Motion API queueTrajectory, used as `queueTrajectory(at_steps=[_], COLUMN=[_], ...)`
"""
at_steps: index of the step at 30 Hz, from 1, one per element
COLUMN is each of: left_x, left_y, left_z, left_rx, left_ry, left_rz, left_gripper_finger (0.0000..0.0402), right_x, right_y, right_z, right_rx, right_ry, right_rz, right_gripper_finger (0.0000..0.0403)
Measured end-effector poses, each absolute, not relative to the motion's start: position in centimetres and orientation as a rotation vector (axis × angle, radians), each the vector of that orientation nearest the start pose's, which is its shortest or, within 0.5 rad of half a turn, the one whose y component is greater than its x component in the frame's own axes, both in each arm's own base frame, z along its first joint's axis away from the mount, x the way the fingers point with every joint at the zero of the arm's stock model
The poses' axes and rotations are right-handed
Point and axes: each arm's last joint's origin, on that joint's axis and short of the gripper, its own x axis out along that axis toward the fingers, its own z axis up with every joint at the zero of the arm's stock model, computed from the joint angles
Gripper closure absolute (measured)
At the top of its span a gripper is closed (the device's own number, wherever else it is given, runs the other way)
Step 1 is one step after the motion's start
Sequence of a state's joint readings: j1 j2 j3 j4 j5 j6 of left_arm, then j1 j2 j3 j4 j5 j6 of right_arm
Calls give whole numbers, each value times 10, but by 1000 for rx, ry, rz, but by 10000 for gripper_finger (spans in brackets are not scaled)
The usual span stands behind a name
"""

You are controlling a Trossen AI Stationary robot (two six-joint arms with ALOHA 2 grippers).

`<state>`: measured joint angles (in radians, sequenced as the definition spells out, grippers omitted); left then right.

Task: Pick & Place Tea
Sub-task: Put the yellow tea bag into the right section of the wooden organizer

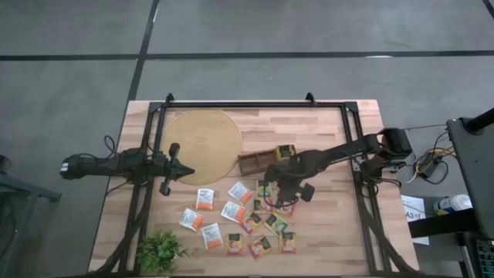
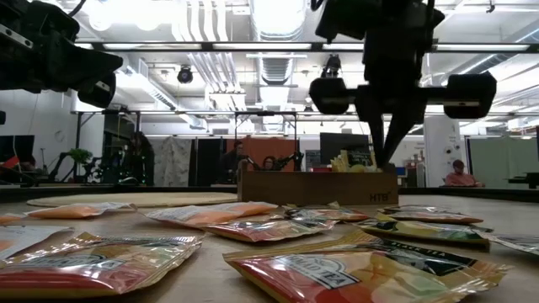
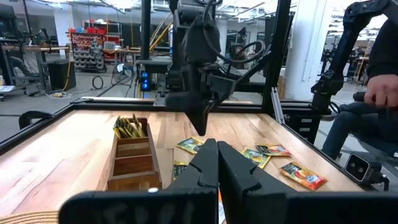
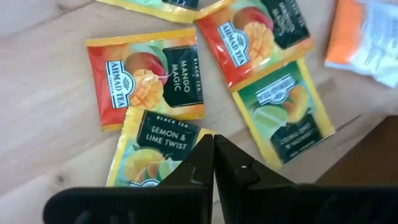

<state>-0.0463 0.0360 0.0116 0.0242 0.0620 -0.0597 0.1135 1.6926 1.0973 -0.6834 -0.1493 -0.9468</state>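
A: Where do we find the tea sachets (image 1: 239, 220)?

B: We see them scattered flat on the wooden table (image 1: 332, 239), between the tray and the front edge, near its middle. They lie at all angles, with no common heading. In the right wrist view we read a Mango Magic sachet (image 4: 149, 78) turned a little askew, a Lemon & Lime Twist sachet (image 4: 155, 152) just beside it, partly under the fingers, and a green sachet (image 4: 286, 109) whose long axis runs on a slant.

A: And the claws?

B: The right gripper (image 1: 272, 188) hangs point-down over the rear of the pile, fingers pressed together, pinching nothing. The left gripper (image 1: 187, 171) waits above the round woven mat (image 1: 202, 143), also pressed together and empty.

A: Any containers?

B: We see the long brown wooden tray (image 1: 264, 158) lying slantwise beside the mat. Its end compartment holds upright yellow-green sachets (image 3: 130, 126); the nearer compartments in the left wrist view look bare.

A: The surroundings?

B: A small plant (image 1: 160, 251) sits at the front left corner. Beyond the table we see a workshop with racks, ceiling lights, and a seated person (image 3: 373, 106).
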Motion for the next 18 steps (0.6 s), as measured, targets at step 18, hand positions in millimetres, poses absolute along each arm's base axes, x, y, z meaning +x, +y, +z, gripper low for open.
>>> queueTrajectory(at_steps=[18], left_x=[99], left_y=[-6], left_z=[167], left_rx=[-60], left_ry=[4], left_rz=[-109], left_gripper_finger=[401], right_x=[311], right_y=[45], right_z=[185], right_rx=[-296], right_ry=[1233], right_rz=[440], right_gripper_finger=[394])
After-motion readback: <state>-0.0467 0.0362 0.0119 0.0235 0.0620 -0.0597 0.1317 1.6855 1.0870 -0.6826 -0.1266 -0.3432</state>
